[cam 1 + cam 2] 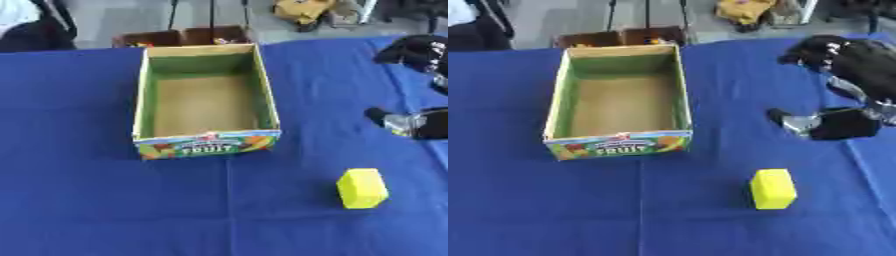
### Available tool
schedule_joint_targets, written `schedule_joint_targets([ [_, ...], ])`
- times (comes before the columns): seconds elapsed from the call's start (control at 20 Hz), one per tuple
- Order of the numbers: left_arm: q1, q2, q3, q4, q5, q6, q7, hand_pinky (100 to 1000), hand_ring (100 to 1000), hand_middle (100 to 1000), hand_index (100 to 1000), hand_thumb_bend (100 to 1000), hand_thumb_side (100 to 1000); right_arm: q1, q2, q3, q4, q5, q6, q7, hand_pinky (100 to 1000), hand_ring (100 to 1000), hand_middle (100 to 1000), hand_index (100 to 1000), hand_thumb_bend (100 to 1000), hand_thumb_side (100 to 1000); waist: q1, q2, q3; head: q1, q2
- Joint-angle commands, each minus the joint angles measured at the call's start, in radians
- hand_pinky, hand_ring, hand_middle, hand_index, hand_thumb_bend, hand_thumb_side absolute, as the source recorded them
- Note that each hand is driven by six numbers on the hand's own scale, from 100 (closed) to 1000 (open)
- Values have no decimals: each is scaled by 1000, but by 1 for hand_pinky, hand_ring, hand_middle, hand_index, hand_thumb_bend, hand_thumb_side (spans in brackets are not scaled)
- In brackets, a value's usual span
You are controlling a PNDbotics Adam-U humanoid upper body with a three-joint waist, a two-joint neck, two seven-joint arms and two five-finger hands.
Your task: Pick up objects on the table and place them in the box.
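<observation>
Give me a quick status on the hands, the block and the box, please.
Right hand above the table's right side, holding nothing. Left hand not in view. Yellow block on the blue cloth, untouched. Box empty; nothing between them.

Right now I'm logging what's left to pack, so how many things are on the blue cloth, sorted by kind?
Yellow block: 1, on the cloth, outside the box
Cardboard fruit box: 1, nothing seen inside
Total: 2
The robot's right hand is over the table's right side and isn't counted.
</observation>
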Motion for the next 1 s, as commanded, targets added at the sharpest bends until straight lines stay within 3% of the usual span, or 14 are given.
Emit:
schedule_joint_targets([
  [0.05,-8,32,4,-19,4,3,1,741,960,1000,1000,100,1000,12,-47,-2,-15,-37,-16,41,766,953,861,992,510,827,5,-1,-3,-1,-15],
  [0.25,-8,31,4,-19,4,5,5,739,959,1000,1000,100,1000,43,-44,15,-15,-94,-46,59,764,979,886,1000,499,756,5,-1,-8,-1,-17],
  [0.4,-7,31,4,-19,4,6,7,738,958,1000,1000,100,1000,61,-41,32,-15,-159,-61,83,759,987,904,1000,387,669,5,-1,-9,-1,-18],
  [0.45,-7,31,5,-19,5,7,9,737,958,1000,1000,100,1000,67,-41,37,-15,-182,-63,91,751,987,905,1000,285,596,4,-2,-9,1,-17],
  [0.5,-6,31,6,-19,5,7,11,737,957,1000,1000,100,1000,72,-41,42,-15,-205,-61,99,751,989,905,1000,258,567,3,-2,-10,2,-16],
  [0.7,-2,30,6,-19,7,10,16,732,955,1000,1000,100,1000,81,-43,52,-15,-267,-63,123,751,991,909,1000,340,617,1,-3,-14,6,-12],
  [0.75,-1,30,7,-19,7,11,16,732,955,1000,1000,100,1000,84,-42,52,-15,-274,-66,127,748,990,907,1000,414,654,0,-3,-16,8,-11],
  [0.85,0,31,7,-19,7,12,17,730,954,1000,1000,100,1000,89,-42,48,-15,-287,-71,128,748,991,907,1000,476,692,-1,-3,-19,11,-9],
  [1.0,3,33,8,-19,6,15,19,727,951,1000,1000,100,1000,97,-41,38,-15,-300,-75,119,747,988,902,1000,502,769,-3,-4,-26,18,-6],
])
